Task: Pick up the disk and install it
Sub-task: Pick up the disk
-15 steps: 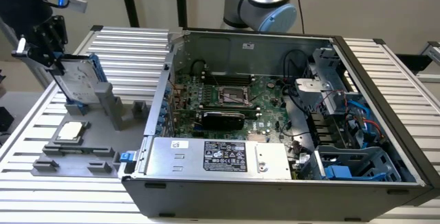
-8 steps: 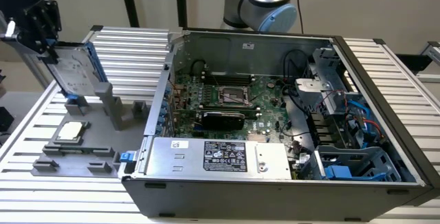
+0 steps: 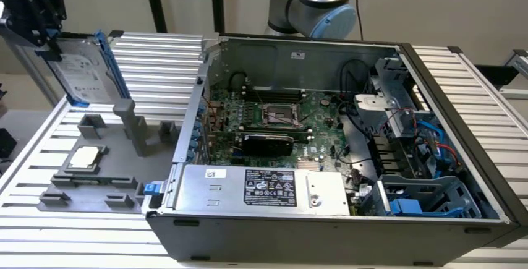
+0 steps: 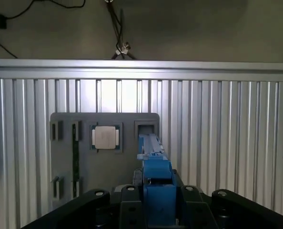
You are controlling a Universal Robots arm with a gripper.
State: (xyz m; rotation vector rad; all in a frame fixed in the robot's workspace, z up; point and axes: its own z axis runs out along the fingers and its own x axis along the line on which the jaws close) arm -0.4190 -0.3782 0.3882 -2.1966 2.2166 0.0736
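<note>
The tool [image 3: 51,40], clenched on the disk [image 3: 81,74], holds it upright at ten o'clock, seemingly to clear the posts of the grey holder [image 3: 115,165].

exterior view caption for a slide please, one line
The jaws hold the disk upright over the grey parts tray, beside the open computer case.
</note>
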